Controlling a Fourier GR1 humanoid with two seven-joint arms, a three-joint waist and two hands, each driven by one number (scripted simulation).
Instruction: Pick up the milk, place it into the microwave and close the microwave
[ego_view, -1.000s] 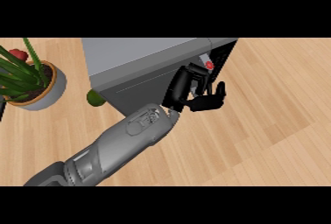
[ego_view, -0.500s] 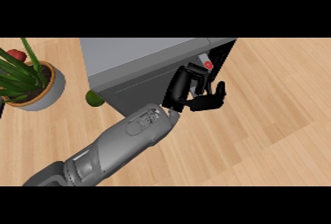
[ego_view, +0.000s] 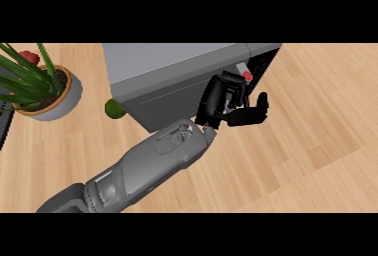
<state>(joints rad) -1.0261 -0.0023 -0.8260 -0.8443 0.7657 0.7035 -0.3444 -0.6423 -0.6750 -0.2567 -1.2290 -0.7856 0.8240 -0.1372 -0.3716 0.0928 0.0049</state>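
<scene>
You see the left hand (ego_view: 238, 116) up at the microwave (ego_view: 173, 62), by its dark opening. Fingers (ego_view: 215, 100) curled and pressed together, thumb spread out to the side. Milk (ego_view: 244, 76) sits by the fingertips, in front of the microwave; you cannot tell if they touch. Potted plant (ego_view: 46, 92) stands well left on the tabletop (ego_view: 310, 130).

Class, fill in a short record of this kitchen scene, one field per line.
surface: wooden counter
appliance: microwave, grey, dark opening at its right end
milk: by the left hand's fingertips, cannot tell if they touch
left robot hand: fingers curled, at the microwave's front
other items: potted plant, green fruit
</scene>
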